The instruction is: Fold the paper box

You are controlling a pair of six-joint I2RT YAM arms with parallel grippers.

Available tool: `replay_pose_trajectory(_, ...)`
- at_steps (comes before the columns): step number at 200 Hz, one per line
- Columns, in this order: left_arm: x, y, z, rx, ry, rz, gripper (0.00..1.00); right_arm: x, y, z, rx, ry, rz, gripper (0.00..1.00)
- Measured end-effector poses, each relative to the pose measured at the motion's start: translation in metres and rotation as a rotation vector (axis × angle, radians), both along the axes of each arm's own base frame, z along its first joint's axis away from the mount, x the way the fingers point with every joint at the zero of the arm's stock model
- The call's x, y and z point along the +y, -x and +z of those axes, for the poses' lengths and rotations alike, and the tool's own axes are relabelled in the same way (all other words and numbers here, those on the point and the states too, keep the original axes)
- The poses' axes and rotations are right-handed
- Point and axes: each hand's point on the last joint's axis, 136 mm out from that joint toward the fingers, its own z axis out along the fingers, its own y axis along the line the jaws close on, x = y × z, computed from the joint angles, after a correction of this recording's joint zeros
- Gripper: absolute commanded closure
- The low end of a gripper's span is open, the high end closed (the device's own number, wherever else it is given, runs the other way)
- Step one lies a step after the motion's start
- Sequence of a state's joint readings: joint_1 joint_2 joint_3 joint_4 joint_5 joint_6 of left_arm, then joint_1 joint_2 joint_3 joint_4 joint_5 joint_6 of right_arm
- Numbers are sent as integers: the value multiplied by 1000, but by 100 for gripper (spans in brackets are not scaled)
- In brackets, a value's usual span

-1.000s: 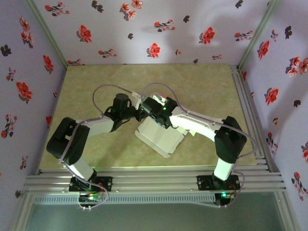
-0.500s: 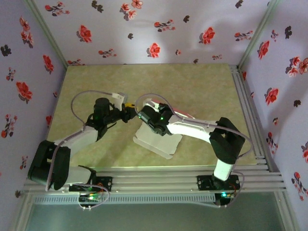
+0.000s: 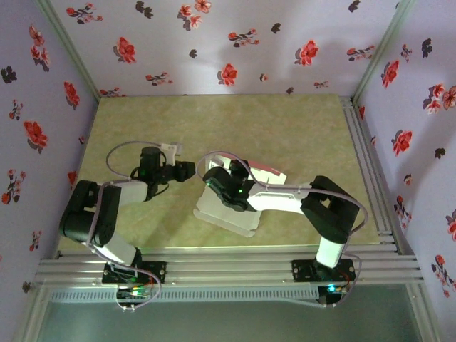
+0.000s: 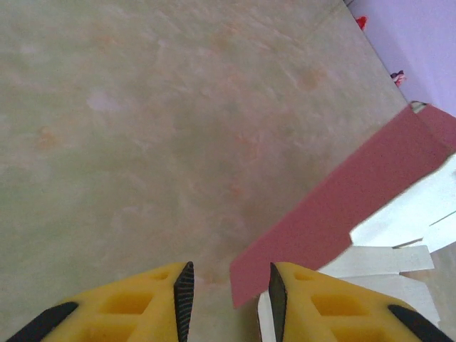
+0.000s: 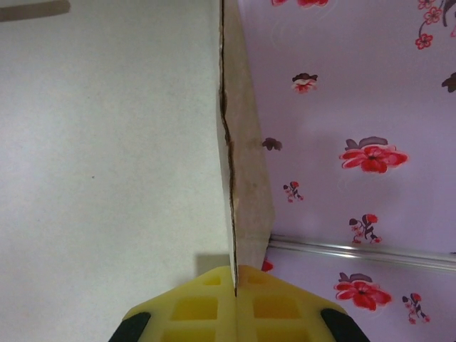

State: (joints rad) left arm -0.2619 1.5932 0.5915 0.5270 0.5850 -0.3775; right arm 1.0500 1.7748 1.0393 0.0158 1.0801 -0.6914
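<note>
Past the near aluminium rail (image 3: 228,269), the mottled beige table (image 3: 285,128) holds the paper box (image 3: 226,211) front-centre, with floral walls (image 3: 235,43) behind. The right gripper (image 5: 235,276) is clamped on a raised panel's edge. The left gripper (image 4: 228,293), fingers apart, has backed slightly leftward since a second ago.

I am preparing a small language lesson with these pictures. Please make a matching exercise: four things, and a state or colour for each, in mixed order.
1. left tool
2. right tool
3. paper box
4. table

a. pale on one face, pink on the other
b. shut on a card edge
c. greenish, marbled
d. open, holding nothing

Pairs: 1-d; 2-b; 3-a; 4-c
</note>
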Motion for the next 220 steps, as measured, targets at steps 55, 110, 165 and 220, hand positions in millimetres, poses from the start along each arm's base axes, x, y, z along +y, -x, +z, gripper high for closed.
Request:
replay_pose_trajectory(55,-3,-3,-9,18,16,-4,63,15,-1,10,-91,-26,33,94)
replay_pose_trajectory(110,-4,-5,-6,2,22,-8,63,25,-7,3,-145,13,45,93)
replay_pose_trajectory(165,6,-10,-4,-3,23,20,63,36,-7,6,-225,49,53,90)
replay_pose_trajectory(220,19,-18,17,-59,35,56,63,48,-4,14,-295,60,69,88)
